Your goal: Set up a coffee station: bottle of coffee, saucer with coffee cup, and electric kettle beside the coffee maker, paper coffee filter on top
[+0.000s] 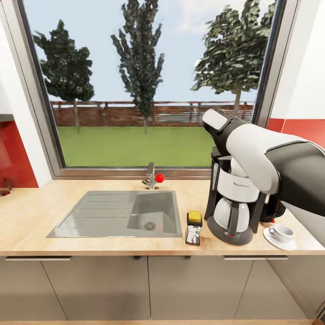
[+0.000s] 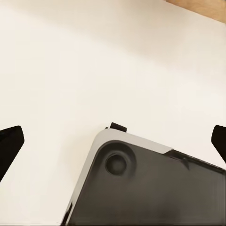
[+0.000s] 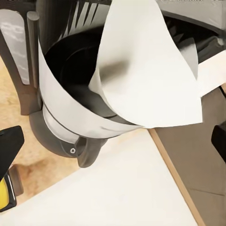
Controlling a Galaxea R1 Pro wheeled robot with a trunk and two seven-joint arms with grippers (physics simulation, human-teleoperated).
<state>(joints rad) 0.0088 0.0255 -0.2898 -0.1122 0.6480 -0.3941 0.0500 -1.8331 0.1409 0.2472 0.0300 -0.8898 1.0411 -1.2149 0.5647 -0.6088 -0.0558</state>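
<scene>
Head view looks down over a light wooden worktop [image 1: 40, 216] set under a wide window [image 1: 149, 81] with trees and a fence beyond. My right arm [image 1: 271, 158] reaches in from the right and bends over the coffee maker [image 1: 232, 203], which stands upright on the worktop to the right of the sink [image 1: 122, 214]. A tap [image 1: 151, 176] with a red knob stands behind the sink basin. Between the sink and the coffee maker lies a small dark bottle of coffee [image 1: 194, 227] with a yellow cap, just beside the machine's base. On the other side of the machine a white coffee cup [image 1: 282, 233] sits on a white saucer [image 1: 280, 241], near the worktop's front edge. A dark object partly hidden behind the machine and my arm I cannot identify.

My right wrist view looks down onto the top of the coffee maker [image 3: 66, 94], where a white paper coffee filter [image 3: 141, 70] lies curled and tilted over its dark open basket. The tips of my right jaws [image 3: 113, 146] show dark at the two edges of the picture, spread wide with nothing between them. The yellow cap shows at one corner.

My left wrist view looks at a pale surface and a dark grey rounded panel [image 2: 141, 183]. The left jaws [image 2: 113, 143] also stand wide apart, empty.
</scene>
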